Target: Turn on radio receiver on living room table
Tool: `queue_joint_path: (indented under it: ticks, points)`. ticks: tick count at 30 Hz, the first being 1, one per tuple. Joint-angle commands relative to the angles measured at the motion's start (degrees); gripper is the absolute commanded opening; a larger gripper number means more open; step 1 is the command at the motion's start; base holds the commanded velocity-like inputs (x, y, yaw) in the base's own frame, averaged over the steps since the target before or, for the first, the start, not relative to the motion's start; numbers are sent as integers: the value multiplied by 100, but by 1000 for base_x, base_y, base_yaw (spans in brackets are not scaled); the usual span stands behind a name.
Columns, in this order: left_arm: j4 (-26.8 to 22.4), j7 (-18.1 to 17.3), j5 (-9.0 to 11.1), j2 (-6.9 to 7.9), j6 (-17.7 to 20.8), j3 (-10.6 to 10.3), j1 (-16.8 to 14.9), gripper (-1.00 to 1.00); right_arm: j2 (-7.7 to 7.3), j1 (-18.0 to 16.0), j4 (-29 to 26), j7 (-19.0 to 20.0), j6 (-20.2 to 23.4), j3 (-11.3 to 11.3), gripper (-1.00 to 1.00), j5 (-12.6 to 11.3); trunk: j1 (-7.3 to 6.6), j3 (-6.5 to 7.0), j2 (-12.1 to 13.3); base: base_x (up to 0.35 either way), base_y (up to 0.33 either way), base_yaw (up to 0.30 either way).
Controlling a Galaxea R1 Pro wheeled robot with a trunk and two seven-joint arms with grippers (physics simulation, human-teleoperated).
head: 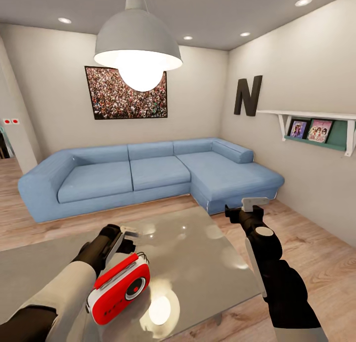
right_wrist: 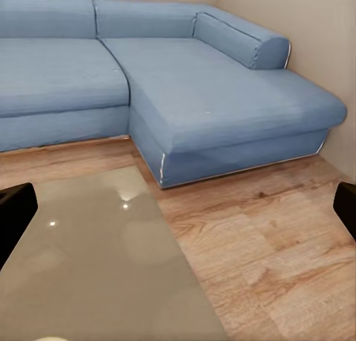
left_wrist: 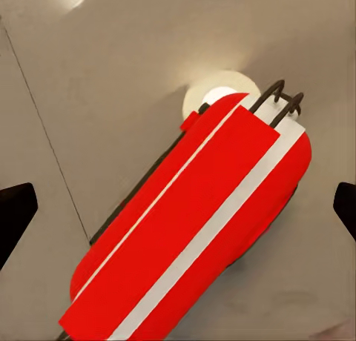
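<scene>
The radio receiver point(head: 118, 288) rests on the near part of the desk point(head: 198, 253), tilted, with its glossy red front and round dial turned toward the desk's near edge. It is a rounded rectangle: a smooth red shell with white sides and a red strip along the top. In the left wrist view the radio receiver point(left_wrist: 194, 226) shows that top as a long red band edged by white stripes, with a thin dark wire handle looped at one end.

The desk is a broad rectangular slab of grey, mirror-smooth material that reflects the ceiling lights as bright spots; one glare patch lies just beside the radio.

The left pincer point(head: 127, 235) hangs just behind and above the radio, apart from it, its jaws spread wide and released; in the left wrist view its dark fingertips point(left_wrist: 16, 211) stand on either side of the radio without touching.

The right pincer point(head: 245, 211) hovers over the desk's right edge, well apart from the radio, also spread open and holding nothing.

Beyond the desk, away from the radio, stands a blue fabric L-shaped sofa point(head: 148, 176) with soft rounded cushions on a light wood plank floor point(head: 306, 243). A white dome pendant lamp point(head: 138, 47) hangs above the desk.
</scene>
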Motion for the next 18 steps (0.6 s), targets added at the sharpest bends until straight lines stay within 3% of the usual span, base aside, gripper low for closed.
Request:
queue_joint_path:
  ticks: [1, 10, 18]
  points:
    - [-12, -2, 2, 29, 3, 7, 0, 100, 0, 0, 0, 1, 0, 0, 100, 0, 0, 0, 0, 0, 0, 0]
    - [-69, -13, 19, 182, 0, 23, 0, 100, 0, 0, 1, 0, 0, 0, 100, -5, 0, 0, 0, 0, 0, 0]
    - [-14, -12, 34, 203, -7, 15, 0, 100, 0, 0, 1, 1, 0, 0, 100, -2, 0, 0, 0, 0, 0, 0]
